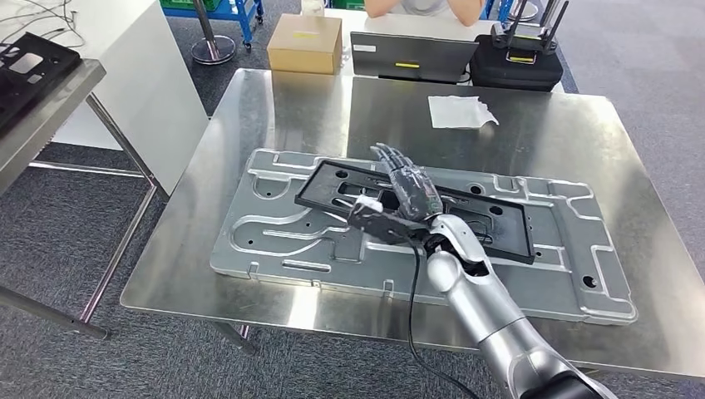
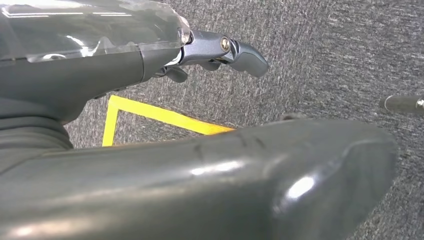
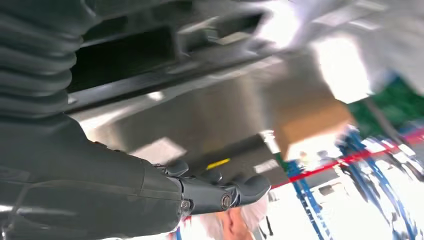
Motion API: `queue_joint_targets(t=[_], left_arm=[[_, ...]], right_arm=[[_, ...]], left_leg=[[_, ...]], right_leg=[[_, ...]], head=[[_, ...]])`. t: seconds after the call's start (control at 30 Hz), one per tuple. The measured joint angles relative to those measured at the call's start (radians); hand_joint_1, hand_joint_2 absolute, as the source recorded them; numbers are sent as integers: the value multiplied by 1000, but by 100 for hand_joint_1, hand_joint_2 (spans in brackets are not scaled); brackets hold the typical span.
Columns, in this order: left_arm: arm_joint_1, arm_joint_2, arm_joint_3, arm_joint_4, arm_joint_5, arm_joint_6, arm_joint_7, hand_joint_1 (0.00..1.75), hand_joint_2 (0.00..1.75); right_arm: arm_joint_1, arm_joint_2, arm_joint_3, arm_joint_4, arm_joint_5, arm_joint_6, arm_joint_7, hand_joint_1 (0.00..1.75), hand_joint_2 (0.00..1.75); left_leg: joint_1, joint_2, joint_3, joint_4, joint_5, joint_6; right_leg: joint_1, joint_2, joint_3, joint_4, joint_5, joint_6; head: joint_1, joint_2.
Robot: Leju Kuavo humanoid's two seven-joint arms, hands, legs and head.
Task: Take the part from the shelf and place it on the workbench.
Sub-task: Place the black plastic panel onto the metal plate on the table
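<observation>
The right arm (image 1: 499, 320) rises from the lower right of the head view toward the centre of the frame, its silver forearm ending in the right hand (image 1: 407, 195). That hand lies flat with its dark fingers (image 1: 391, 158) extended and slightly apart, holding nothing. In the left wrist view the left hand (image 2: 150, 50) hangs with its fingers (image 2: 245, 52) loosely extended, empty.

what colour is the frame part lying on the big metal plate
Black. The frame part shows best in the head view, lying on the silver metal plate.
</observation>
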Motion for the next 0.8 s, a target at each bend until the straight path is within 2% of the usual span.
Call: queue_joint_targets(t=[0.13, 0.27, 0.4, 0.53, 0.67, 0.73, 0.77, 0.8], left_arm=[[3, 0, 8, 0, -13, -1, -1, 0, 0], [7, -1, 15, 0, -26, -2, 0, 0, 0], [8, -1, 21, 0, -29, 0, 7, 0, 0], [7, -3, 34, 0, -12, -2, 10, 0, 0], [10, -7, 56, 0, 4, -8, 9, 0, 0], [10, -12, 64, 0, 6, -15, 8, 0, 0], [10, -14, 68, 0, 7, -17, 7, 0, 0], [9, -15, 72, 0, 7, -18, 7, 0, 0]], right_arm=[[50, -27, -80, -219, -303, 71, 0, 0, 0], [117, -69, -174, -449, -539, 84, -43, 0, 0], [181, -101, -243, -604, -651, 70, -105, 0, 0], [250, -120, -301, -712, -752, 35, -170, 0, 0], [366, -137, -388, -800, -875, 1, -221, 0, 0], [439, -142, -428, -834, -911, -2, -241, 0, 0], [472, -144, -448, -846, -919, -1, -249, 0, 0], [500, -145, -466, -853, -924, -1, -256, 0, 0]], left_leg=[[0, -1, -2, 0, 0, 0], [0, -4, -3, 0, -2, 0], [0, -4, -3, 0, -3, 0], [-3, -5, -3, 7, -10, 10], [-2, -6, 7, -3, -7, 21], [5, -2, 24, -30, 6, 25], [9, 0, 32, -43, 11, 26], [9, 2, 34, -48, 14, 27]], right_leg=[[0, -1, -2, 0, -1, 0], [-1, -3, -3, 0, -2, 0], [-1, -2, -3, 0, -3, 0], [-6, -2, -1, -1, -7, 5], [-6, -3, 8, -7, -8, 13], [-6, -4, 10, 9, -32, 21], [-8, -4, -3, 44, -61, 25], [-12, -5, -27, 102, -97, 31]], head=[[0, 0], [0, 0], [0, 0], [0, 0], [0, 0], [0, 0], [0, 0], [0, 0]])
